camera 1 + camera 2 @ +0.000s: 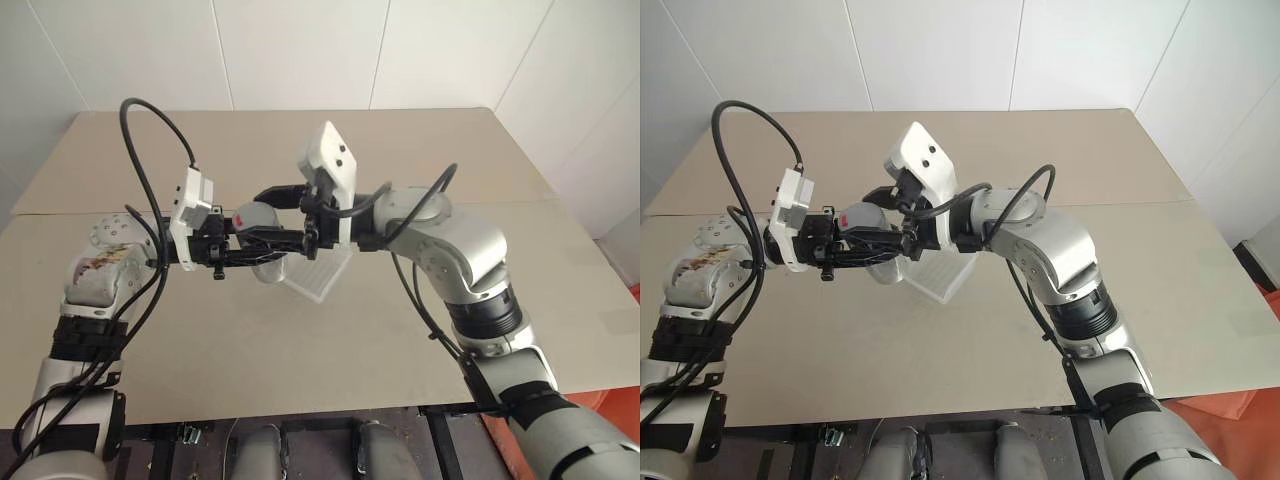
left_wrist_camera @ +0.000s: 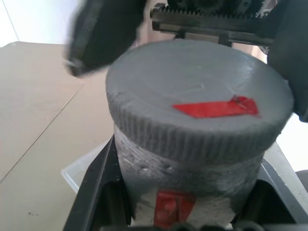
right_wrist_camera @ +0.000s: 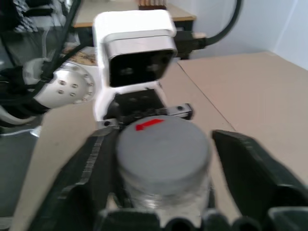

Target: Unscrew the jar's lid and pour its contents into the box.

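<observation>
The jar (image 1: 268, 268), a small clear cylinder with a red mark (image 2: 169, 208), hangs above the table, and my left gripper (image 1: 252, 248) is shut on its body. The round grey lid (image 3: 162, 148) with a strip of red tape sits on top of the jar. From the other side my right gripper (image 3: 161, 144) straddles the lid, its fingers (image 3: 91, 159) still closing on the ribbed rim. The contents are hidden inside the jar. The box (image 1: 322, 275), a shallow translucent white tray, lies on the table just beneath and beyond the jar.
The beige table (image 1: 400, 340) stretches wide on all sides of the box, with a seam running across it. White walls stand behind its far edge. An orange object (image 1: 1225, 405) shows past the table's near right corner.
</observation>
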### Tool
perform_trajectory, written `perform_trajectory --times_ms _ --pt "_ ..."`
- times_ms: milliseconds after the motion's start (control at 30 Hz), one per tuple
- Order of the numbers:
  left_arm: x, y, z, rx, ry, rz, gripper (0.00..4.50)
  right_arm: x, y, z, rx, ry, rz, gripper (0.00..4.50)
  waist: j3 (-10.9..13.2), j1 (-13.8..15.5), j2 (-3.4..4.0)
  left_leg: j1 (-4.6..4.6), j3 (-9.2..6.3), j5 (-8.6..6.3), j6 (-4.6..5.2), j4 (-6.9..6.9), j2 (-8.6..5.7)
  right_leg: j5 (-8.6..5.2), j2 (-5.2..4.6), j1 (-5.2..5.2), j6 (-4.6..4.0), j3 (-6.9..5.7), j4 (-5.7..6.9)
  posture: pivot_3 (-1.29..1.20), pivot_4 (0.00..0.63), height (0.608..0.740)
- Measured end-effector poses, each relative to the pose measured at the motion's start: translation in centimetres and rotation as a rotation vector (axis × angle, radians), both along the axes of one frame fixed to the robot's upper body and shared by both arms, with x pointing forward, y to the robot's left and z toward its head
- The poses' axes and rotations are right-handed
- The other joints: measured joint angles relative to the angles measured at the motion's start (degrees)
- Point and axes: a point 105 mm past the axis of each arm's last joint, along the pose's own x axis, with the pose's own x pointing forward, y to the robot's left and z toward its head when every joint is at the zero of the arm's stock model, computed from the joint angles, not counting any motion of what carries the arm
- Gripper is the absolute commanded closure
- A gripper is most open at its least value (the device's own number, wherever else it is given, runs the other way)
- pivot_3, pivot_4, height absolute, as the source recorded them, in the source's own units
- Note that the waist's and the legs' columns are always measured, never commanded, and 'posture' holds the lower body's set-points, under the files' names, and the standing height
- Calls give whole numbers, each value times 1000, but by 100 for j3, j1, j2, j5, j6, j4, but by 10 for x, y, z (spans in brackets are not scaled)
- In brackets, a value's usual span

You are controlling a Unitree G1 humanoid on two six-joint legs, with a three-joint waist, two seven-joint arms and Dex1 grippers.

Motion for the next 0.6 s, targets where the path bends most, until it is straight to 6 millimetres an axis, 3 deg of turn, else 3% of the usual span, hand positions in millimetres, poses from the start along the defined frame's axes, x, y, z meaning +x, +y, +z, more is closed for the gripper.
perform_trajectory --times_ms 200,367,467,600 --pt "-5 -2 3 5 -6 -57 2546 -2 -3 2 4 39 112 1754 0 5 0 -2 0 0 1 2 0 1 0 0 1 0 0 0 150 740" --pt "-19 -8 17 20 -20 -183 2546 -5 -8 12 29 -18 376 1754 0 -1 0 -1 0 -1 1 4 0 1 4 1 3 0 -3 0 150 740" --pt "-35 -16 29 65 -41 -299 2546 -9 -10 21 34 -57 630 1754 1 -31 1 1 0 0 0 3 3 2 8 0 3 1 -1 0 150 740" --pt "-36 -10 33 83 -22 -284 2546 -3 -2 25 27 -78 704 1754 2 -83 2 8 -3 3 -6 -1 6 1 8 0 2 2 5 0 150 740"
